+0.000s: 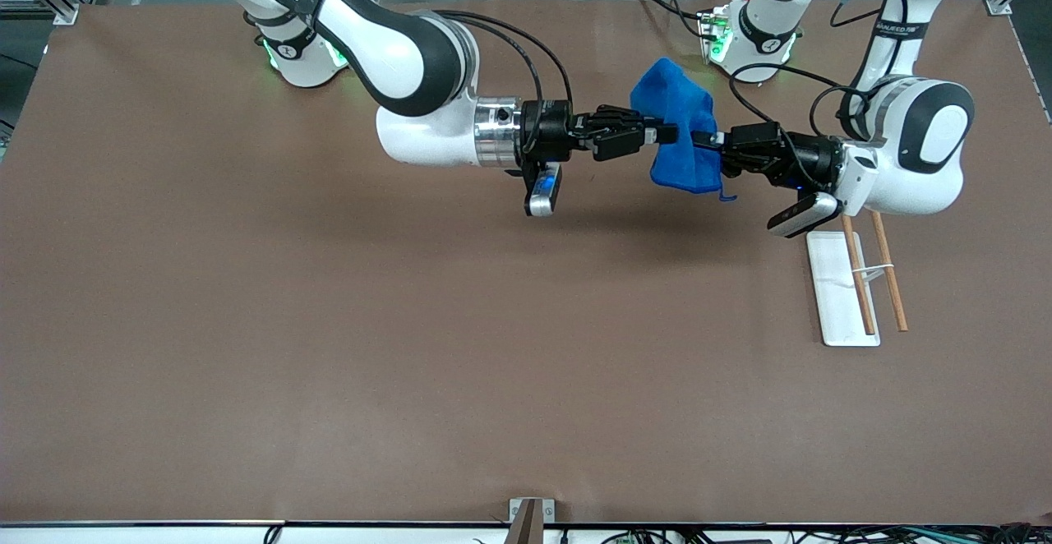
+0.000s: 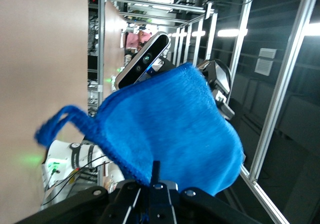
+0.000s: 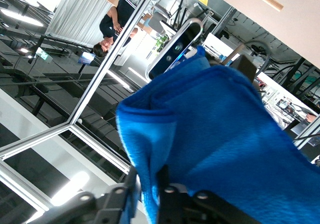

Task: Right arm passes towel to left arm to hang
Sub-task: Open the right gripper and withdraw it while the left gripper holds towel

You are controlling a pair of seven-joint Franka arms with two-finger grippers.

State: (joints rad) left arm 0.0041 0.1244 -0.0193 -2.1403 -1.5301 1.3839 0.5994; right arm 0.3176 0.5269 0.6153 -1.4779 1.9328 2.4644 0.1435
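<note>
The blue towel (image 1: 678, 129) hangs bunched in the air between the two grippers, over the table's middle, toward the robots' bases. My left gripper (image 1: 705, 140) is shut on one edge of it; in the left wrist view the towel (image 2: 170, 129) rises from the closed left gripper (image 2: 155, 171), its small loop (image 2: 55, 124) sticking out. My right gripper (image 1: 662, 133) meets the towel from the right arm's end. In the right wrist view the right gripper (image 3: 150, 176) has its fingers a little apart, with a fold of the towel (image 3: 225, 134) between them.
A white flat base (image 1: 838, 289) with two wooden rods (image 1: 890, 273) lies on the brown table (image 1: 329, 322) at the left arm's end, just nearer the front camera than the left wrist. Cables run by the left arm's base (image 1: 752, 43).
</note>
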